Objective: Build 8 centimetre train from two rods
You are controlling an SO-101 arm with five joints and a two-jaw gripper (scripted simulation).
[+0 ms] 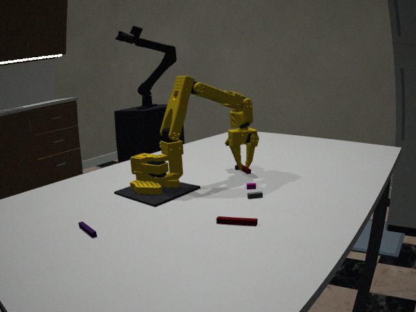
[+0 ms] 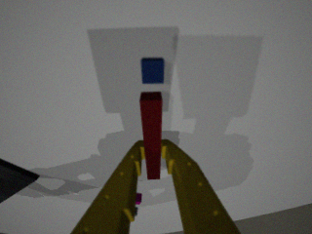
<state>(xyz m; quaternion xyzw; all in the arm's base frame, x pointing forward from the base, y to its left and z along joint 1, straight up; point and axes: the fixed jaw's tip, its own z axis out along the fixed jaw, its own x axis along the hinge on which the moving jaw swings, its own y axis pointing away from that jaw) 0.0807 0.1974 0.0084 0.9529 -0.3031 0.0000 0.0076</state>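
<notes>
From the exterior view, a white table (image 1: 302, 268) fills a dim room with a wooden drawer cabinet (image 1: 40, 141) (left wall). Near the far edge, the gripper (image 1: 244, 165) is clamped on a red rod (image 1: 246, 169).

The wrist view shows the rod's tip just short of a blue rod (image 2: 152, 70).

Exterior view oblique from the table's (image 1: 302, 161) front, wrist view downward, close.
</notes>
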